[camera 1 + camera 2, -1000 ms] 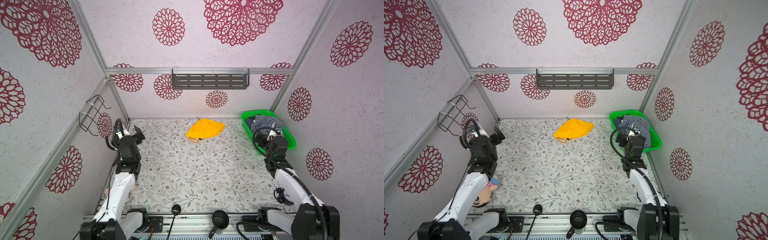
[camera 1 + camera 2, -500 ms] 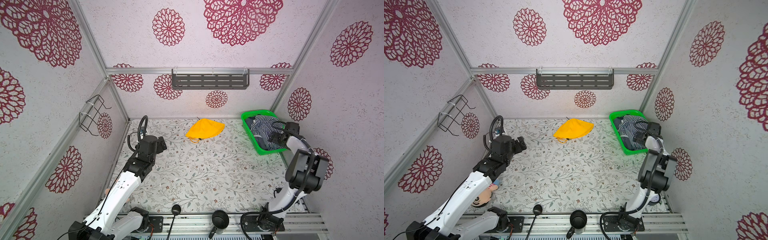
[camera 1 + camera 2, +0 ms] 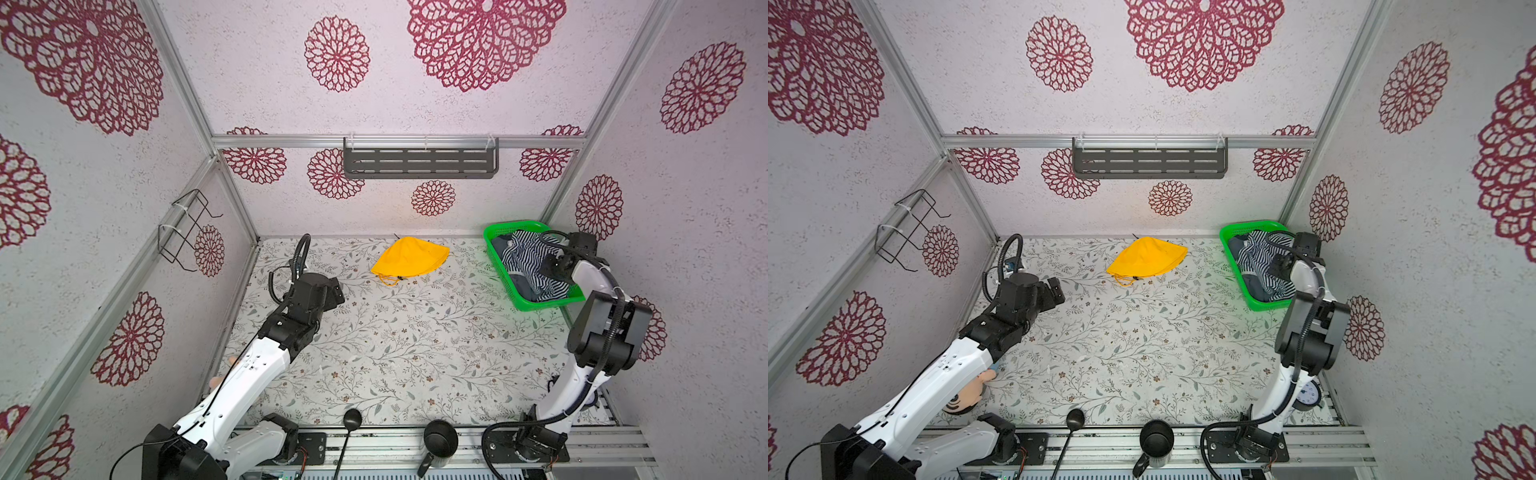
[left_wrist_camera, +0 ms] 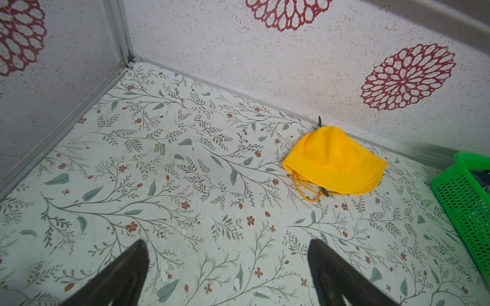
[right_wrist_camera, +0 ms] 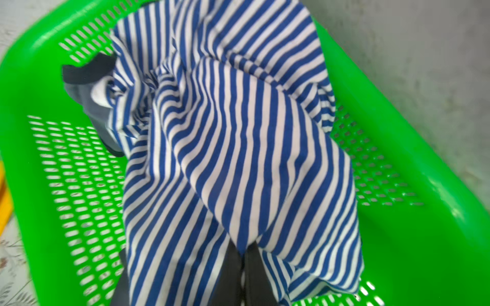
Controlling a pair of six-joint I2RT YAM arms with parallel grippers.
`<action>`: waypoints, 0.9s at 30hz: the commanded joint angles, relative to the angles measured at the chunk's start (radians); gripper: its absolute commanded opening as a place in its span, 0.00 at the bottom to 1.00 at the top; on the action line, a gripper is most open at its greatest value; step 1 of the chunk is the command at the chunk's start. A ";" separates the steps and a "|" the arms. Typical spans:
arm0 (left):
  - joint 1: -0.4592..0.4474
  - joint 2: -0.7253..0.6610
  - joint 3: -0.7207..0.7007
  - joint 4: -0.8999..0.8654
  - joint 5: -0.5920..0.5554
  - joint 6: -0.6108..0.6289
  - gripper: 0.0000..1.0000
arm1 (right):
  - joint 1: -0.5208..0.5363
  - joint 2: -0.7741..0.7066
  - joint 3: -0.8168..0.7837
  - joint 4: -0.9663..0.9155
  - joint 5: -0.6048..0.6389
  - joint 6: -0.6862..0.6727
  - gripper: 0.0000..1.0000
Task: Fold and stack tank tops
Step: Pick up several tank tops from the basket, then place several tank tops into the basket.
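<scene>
Just clamped the right hand [image 5: 242, 254] shut on a ridge of the striped tank top [image 5: 238, 145]. Was wide open half a second back, hovering at the basket; now pressed together with stripes bunched in between. Looks like pick number one underway, so probably lifting out next, nothing folded or stacked yet. Still lying in the green basket [image 5: 424, 190] at the desk's back right corner, draped over the grey-blue tank top [image 5: 90, 106], barely peeking out with its dark trim. Swung the left hand [image 4: 226, 242] out from the left edge too: spread wide, holding nothing, aimed at the yellow hat [image 4: 334, 164] by the back edge. Plenty of bare floral desk [image 3: 415, 353] in the middle for folding. Around that: white walls with red medallions, a grey slotted shelf [image 3: 419, 163] on the back wall, a wire rack [image 3: 187, 228] on the left one.
</scene>
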 commanded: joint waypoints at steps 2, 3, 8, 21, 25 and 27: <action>-0.007 0.005 0.002 0.027 0.012 -0.027 0.97 | 0.008 -0.154 0.068 -0.055 -0.070 -0.008 0.00; -0.008 0.008 0.005 0.028 0.015 -0.027 0.97 | 0.014 -0.172 0.075 -0.064 -0.081 -0.004 0.00; -0.011 0.025 0.032 0.039 0.029 -0.017 0.97 | 0.119 -0.246 0.142 -0.109 -0.150 -0.015 0.00; -0.010 0.066 0.072 0.095 0.150 -0.031 0.97 | 0.482 -0.361 0.410 -0.179 -0.170 -0.071 0.00; -0.010 0.069 0.056 0.124 0.182 -0.055 0.96 | 0.441 -0.330 0.439 -0.185 -0.048 -0.085 0.00; -0.010 0.071 0.051 0.133 0.197 -0.064 0.96 | 0.378 -0.313 0.450 -0.168 -0.068 -0.064 0.00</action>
